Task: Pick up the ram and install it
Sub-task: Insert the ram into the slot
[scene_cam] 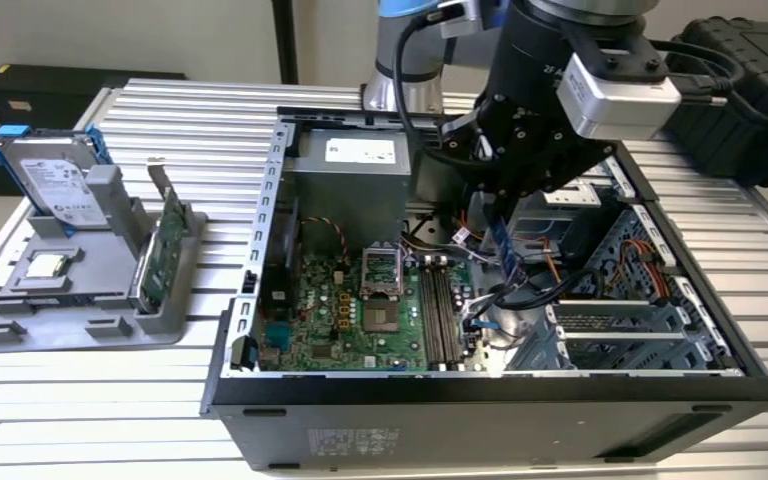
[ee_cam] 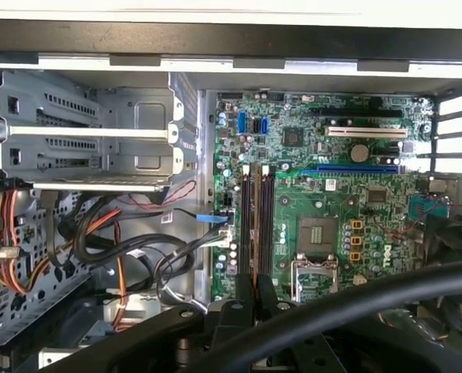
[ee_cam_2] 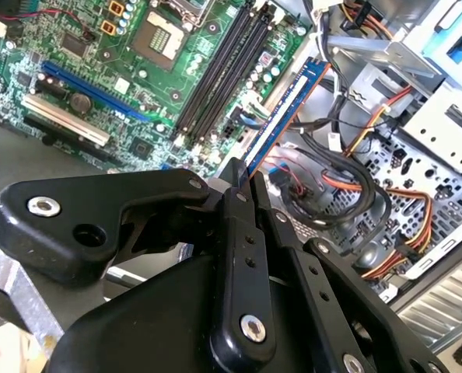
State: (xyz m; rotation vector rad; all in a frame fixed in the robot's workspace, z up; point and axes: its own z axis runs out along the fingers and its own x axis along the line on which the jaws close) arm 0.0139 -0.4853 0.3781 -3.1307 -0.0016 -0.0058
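Note:
My gripper (ee_cam_2: 245,175) is shut on the ram (ee_cam_2: 281,116), a long thin blue stick that juts out from between the black fingers (ee_cam_2: 237,203). In the exterior view the gripper (scene_cam: 500,205) hangs above the open computer case, and the ram (scene_cam: 502,245) points down over the cables, a little to the exterior view's right of the motherboard's long black slots (scene_cam: 440,310). The slots (ee_cam_2: 223,62) stand empty. In the first wrist view the gripper (ee_cam: 250,294) sits in line with the slots (ee_cam: 256,210).
The green motherboard (scene_cam: 331,320) lies flat in the case, with the power supply (scene_cam: 357,170) behind it. Cable bundles (scene_cam: 531,290) and a metal drive cage (scene_cam: 638,330) crowd the exterior view's right. A grey fixture (scene_cam: 77,310) holds a silver drive (scene_cam: 57,180) and green card (scene_cam: 168,245).

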